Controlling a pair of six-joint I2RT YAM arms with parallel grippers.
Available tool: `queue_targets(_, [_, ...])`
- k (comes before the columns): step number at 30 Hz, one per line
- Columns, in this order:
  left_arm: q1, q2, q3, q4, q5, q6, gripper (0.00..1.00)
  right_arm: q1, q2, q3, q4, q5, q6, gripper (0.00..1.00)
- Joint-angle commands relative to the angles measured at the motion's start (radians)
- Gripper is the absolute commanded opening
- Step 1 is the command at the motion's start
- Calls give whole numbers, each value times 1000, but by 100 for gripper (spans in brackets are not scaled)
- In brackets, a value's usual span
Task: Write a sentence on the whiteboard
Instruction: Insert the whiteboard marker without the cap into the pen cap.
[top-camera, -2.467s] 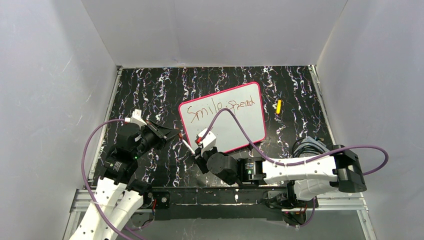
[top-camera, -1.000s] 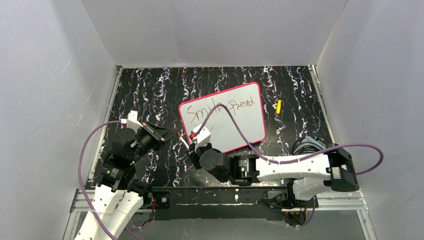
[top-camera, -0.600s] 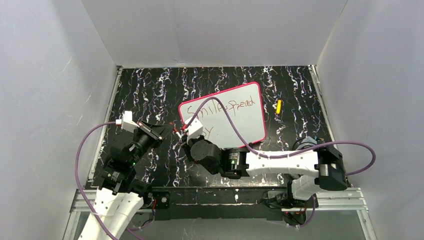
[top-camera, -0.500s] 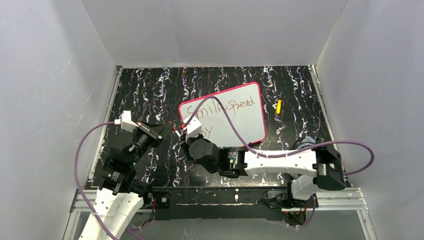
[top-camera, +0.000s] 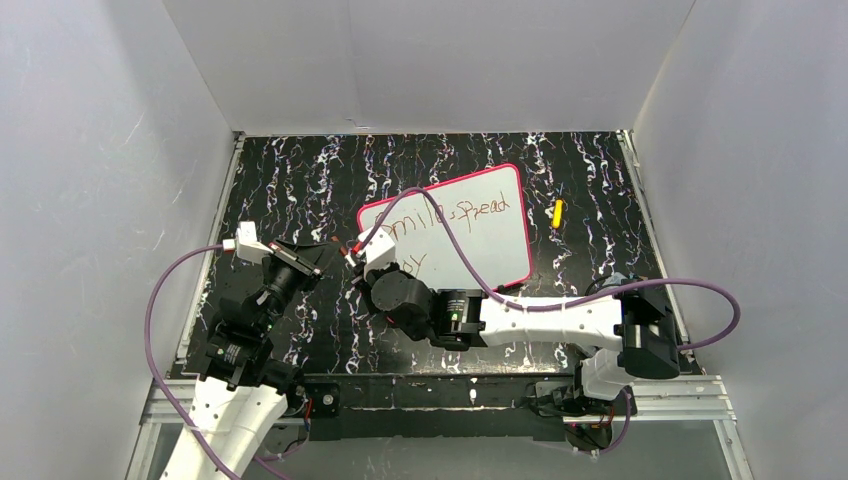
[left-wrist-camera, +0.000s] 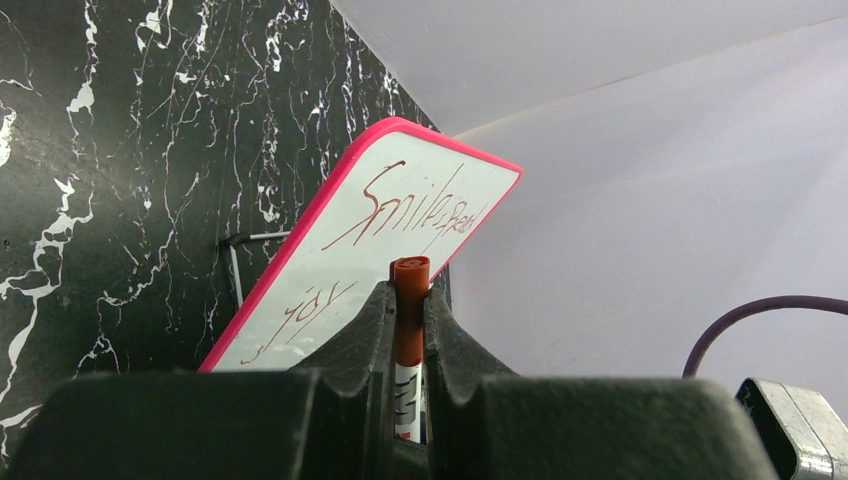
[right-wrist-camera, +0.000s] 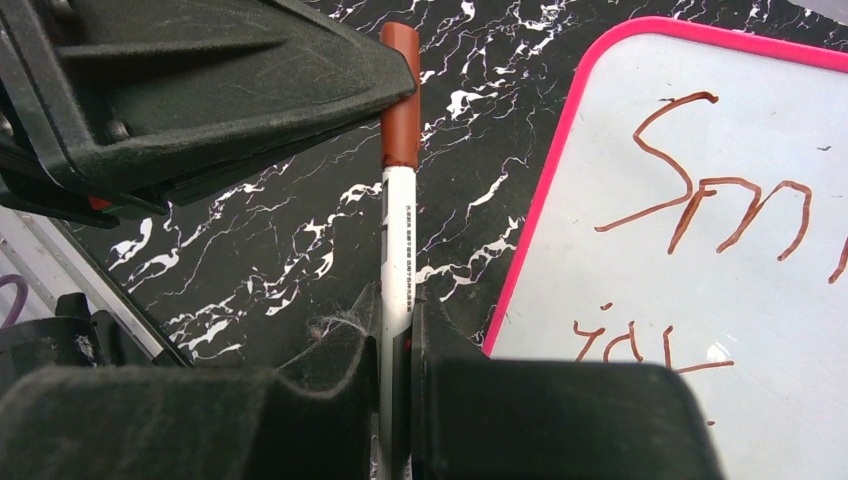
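The whiteboard (top-camera: 490, 255) leans tilted on the dark marbled table, pink-framed. On it is the sentence (top-camera: 470, 212) in red-brown, "Smile, spread" above "joy". It is also legible in the left wrist view (left-wrist-camera: 410, 205) and partly in the right wrist view (right-wrist-camera: 720, 200). Left of the board, a white pen (right-wrist-camera: 397, 230) with a red-brown cap (right-wrist-camera: 401, 100) spans both grippers. My left gripper (left-wrist-camera: 409, 290) is shut on the cap (left-wrist-camera: 409, 320). My right gripper (right-wrist-camera: 397, 300) is shut on the barrel. In the top view the grippers meet tip to tip, left (top-camera: 325, 250) and right (top-camera: 358, 262).
A small yellow object (top-camera: 558, 212) lies on the table right of the whiteboard. A purple cable (top-camera: 455, 235) arcs over the board's lower left. White walls close in the table on three sides.
My right arm has swung left and up in the top view, carrying the pen to the left gripper. The left gripper has drawn back to the left a little.
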Motion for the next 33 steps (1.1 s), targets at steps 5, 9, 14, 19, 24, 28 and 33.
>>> queue_targets(5, [-29, -28, -18, -44, 213, 3, 0, -65, 23, 85, 189, 83, -28, 1])
queue_targets(9, [-28, -32, -22, -45, 220, 3, 0, -73, 25, 84, 202, 89, -33, 1])
queue_targets(14, [-28, -30, -16, -44, 228, 4, 0, -80, 31, 89, 205, 93, -36, 1])
queue_targets(19, [-29, -28, -12, -44, 235, 3, 0, -81, 33, 86, 207, 100, -36, 1])
queue_targets(24, [-29, -30, -10, -40, 242, 5, 0, -89, 40, 89, 207, 100, -32, 1])
queue_targets(28, [-29, -26, -11, -40, 253, 4, 0, -101, 42, 92, 205, 98, -25, 1])
queue_targets(33, [-30, -17, -12, -40, 260, 9, 0, -117, 44, 101, 217, 84, -30, 1])
